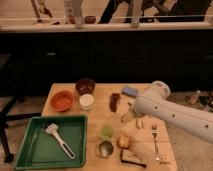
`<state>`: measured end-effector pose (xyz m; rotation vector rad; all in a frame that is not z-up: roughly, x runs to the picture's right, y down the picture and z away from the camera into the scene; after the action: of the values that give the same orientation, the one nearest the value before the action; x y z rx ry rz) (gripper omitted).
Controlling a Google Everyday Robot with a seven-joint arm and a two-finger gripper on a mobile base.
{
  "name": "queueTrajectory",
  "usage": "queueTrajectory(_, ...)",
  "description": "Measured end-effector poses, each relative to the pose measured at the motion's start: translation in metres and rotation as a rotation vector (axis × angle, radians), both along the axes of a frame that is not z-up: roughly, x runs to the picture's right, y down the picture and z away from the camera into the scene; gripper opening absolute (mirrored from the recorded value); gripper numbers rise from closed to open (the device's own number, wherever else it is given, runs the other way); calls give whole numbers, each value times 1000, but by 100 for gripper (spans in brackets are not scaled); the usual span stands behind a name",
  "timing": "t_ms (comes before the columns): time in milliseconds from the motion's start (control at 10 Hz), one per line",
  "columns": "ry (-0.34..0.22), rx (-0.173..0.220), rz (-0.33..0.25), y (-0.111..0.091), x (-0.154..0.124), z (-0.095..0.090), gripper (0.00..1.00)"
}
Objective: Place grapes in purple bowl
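One gripper (128, 116) low over surface (103, 94), just right of grapes (115, 102); grip state cannot tell. Grapes lie on surface, apart from purple bowl (85, 85), beside white cup (86, 101).

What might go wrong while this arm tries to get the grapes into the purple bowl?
The gripper sits beside the grapes, so it may nudge the bunch away instead of gripping it. The white cup stands near the path to the purple bowl and may get knocked. The orange bowl is close by, so a drop could land there.
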<state>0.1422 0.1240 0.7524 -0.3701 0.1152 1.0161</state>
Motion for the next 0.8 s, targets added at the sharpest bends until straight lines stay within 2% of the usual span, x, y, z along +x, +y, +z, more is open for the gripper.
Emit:
queueTrajectory(200, 9, -9, 37, 0, -22, 22, 80)
queueTrajectory(400, 12, -27, 57, 0, -40, 57, 80)
queueTrajectory(600, 15, -48, 58, -2, -52, 83, 80)
queueTrajectory(800, 5, -67, 44, -7, -63, 98, 80)
